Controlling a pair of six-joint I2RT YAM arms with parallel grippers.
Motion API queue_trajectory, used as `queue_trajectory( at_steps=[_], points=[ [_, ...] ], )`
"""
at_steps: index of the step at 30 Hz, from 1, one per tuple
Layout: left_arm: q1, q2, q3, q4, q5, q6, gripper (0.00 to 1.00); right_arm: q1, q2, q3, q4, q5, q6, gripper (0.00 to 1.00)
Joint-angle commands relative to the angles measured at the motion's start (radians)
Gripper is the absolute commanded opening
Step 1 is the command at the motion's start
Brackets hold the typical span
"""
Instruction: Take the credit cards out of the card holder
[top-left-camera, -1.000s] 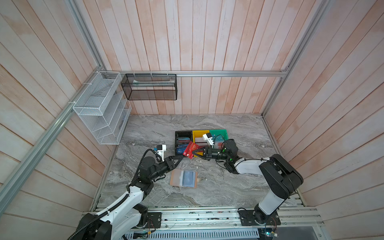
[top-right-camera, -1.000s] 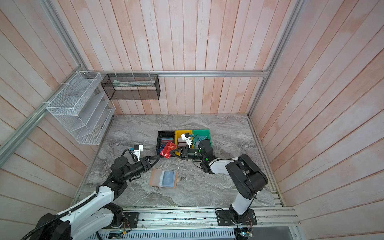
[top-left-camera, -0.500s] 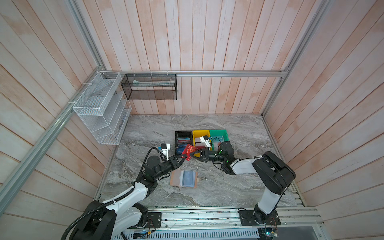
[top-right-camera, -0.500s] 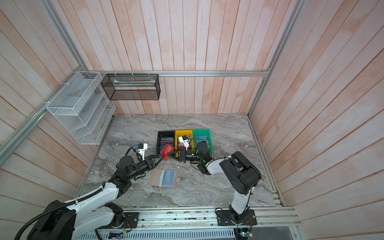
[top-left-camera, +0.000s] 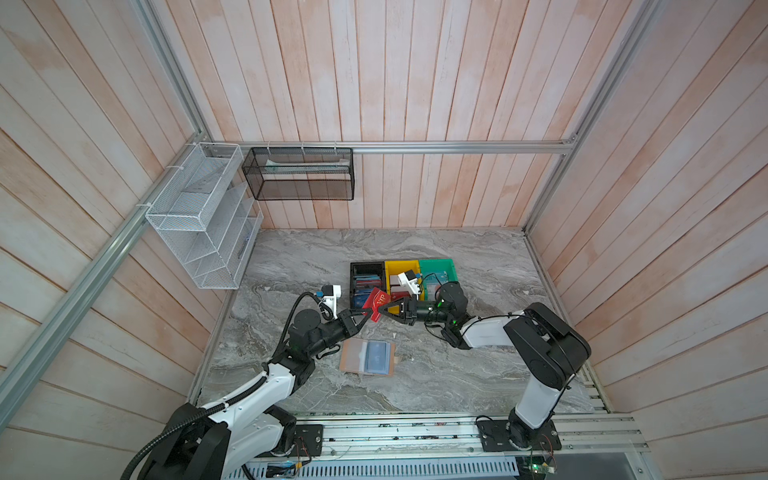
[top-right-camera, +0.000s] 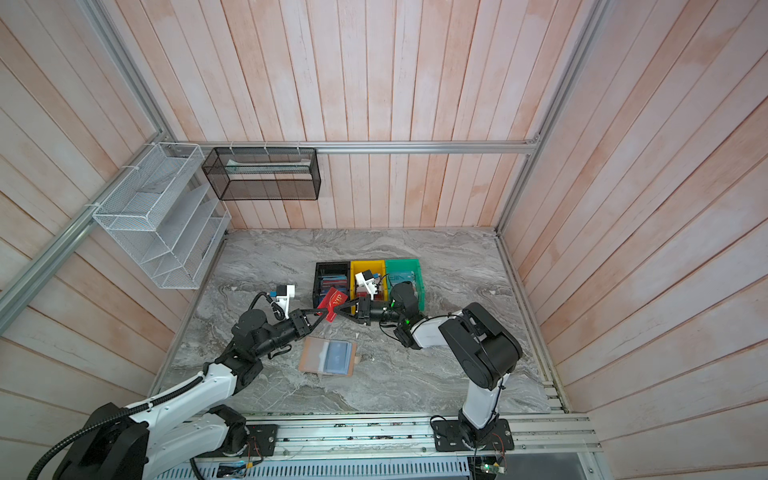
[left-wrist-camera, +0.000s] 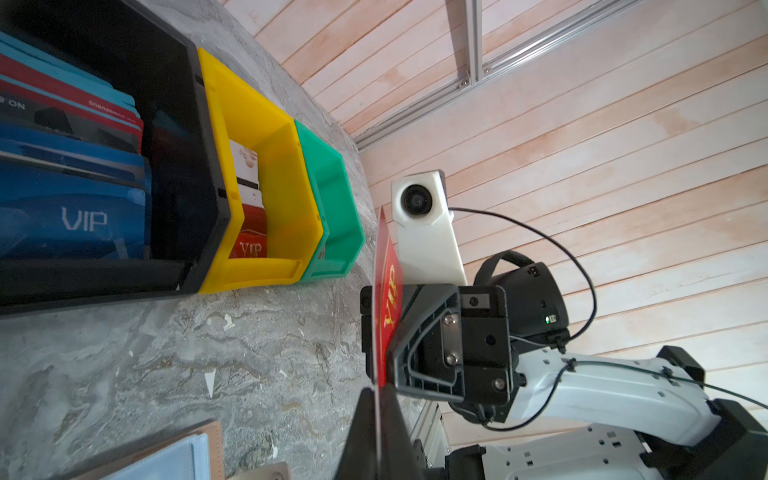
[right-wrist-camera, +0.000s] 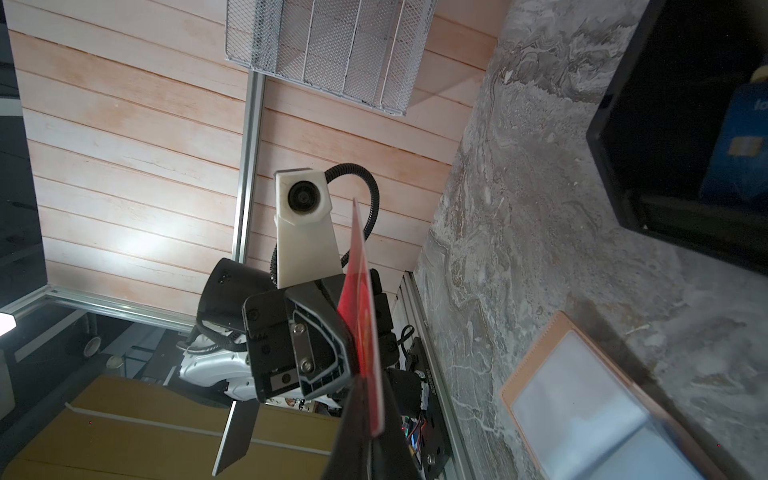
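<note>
Red VIP card (top-left-camera: 377, 300) (thin, glossy plastic rectangle) is pinched by left claw (top-left-camera: 366, 317) and right claw (top-left-camera: 385, 309) together.

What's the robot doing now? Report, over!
Report: left end effector, right end effector both shut on red VIP card, midair. In card holder: clear sleeves. Nothing blocking.

Card holder (top-left-camera: 366, 357) flat on table (top-left-camera: 449, 382); bins (top-left-camera: 401, 262) behind.

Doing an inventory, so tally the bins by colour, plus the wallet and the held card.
Black plastic bin: 1
Yellow plastic bin: 1
Green plastic bin: 1
Tan booklet card holder: 1
Red VIP plastic card: 1
Total: 5
</note>
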Motion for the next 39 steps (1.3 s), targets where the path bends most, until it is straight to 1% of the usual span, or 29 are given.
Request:
queue_trajectory(
  at_steps=[1, 4, 6, 8, 11, 12, 14, 16, 19, 21, 24, 26, 28, 32, 33, 36, 39],
  points=[
    [0.05, -0.051, 0.051, -0.096, 0.055, 0.066, 0.0, -0.051, -0.061, 0.011, -0.181, -0.112, -0.122, 0.08],
    [0.113, -0.087, 0.078, -0.188, 0.133, 0.082, 0.0, -0.132, -0.138, 0.023, -0.42, -0.185, -0.287, 0.13],
    [0.14, -0.095, 0.12, -0.292, 0.178, 0.126, 0.0, -0.195, -0.191, 0.056, -0.656, -0.239, -0.447, 0.16],
    [0.15, -0.082, 0.156, -0.354, 0.227, 0.169, 0.0, -0.245, -0.227, 0.096, -0.874, -0.279, -0.609, 0.21],
    [0.166, -0.009, 0.204, -0.373, 0.385, 0.195, 0.0, -0.307, -0.227, 0.208, -1.252, -0.335, -0.915, 0.26],
    [0.165, 0.021, 0.217, -0.369, 0.433, 0.2, 0.0, -0.322, -0.223, 0.24, -1.331, -0.345, -0.991, 0.27],
    [0.165, 0.069, 0.248, -0.399, 0.487, 0.222, 0.0, -0.328, -0.225, 0.258, -1.339, -0.357, -1.011, 0.28],
    [0.165, 0.106, 0.284, -0.463, 0.534, 0.27, 0.0, -0.329, -0.221, 0.285, -1.338, -0.401, -1.024, 0.28],
    [0.165, 0.127, 0.335, -0.568, 0.597, 0.358, 0.0, -0.334, -0.213, 0.349, -1.4, -0.426, -1.092, 0.31],
    [0.165, 0.131, 0.354, -0.591, 0.672, 0.396, 0.0, -0.337, -0.196, 0.392, -1.423, -0.462, -1.125, 0.31],
    [0.162, 0.126, 0.363, -0.604, 0.728, 0.427, 0.0, -0.333, -0.155, 0.47, -1.46, -0.512, -1.17, 0.31],
    [0.156, 0.129, 0.363, -0.604, 0.754, 0.439, 0.0, -0.327, -0.119, 0.528, -1.509, -0.518, -1.209, 0.31],
    [0.148, 0.131, 0.365, -0.599, 0.761, 0.439, 0.0, -0.318, -0.077, 0.602, -1.618, -0.496, -1.292, 0.31],
    [0.113, 0.136, 0.376, -0.594, 0.793, 0.452, 0.0, -0.302, 0.065, 0.816, -2.011, -0.469, -1.616, 0.33],
    [0.102, 0.138, 0.386, -0.614, 0.788, 0.466, 0.0, -0.29, 0.104, 0.863, -2.089, -0.464, -1.676, 0.33],
    [0.083, 0.155, 0.423, -0.692, 0.778, 0.517, 0.0, -0.232, 0.192, 0.951, -2.26, -0.45, -1.831, 0.33],
    [0.082, 0.174, 0.438, -0.716, 0.783, 0.531, 0.0, -0.168, 0.244, 1.007, -2.386, -0.443, -1.962, 0.32]
  ],
)
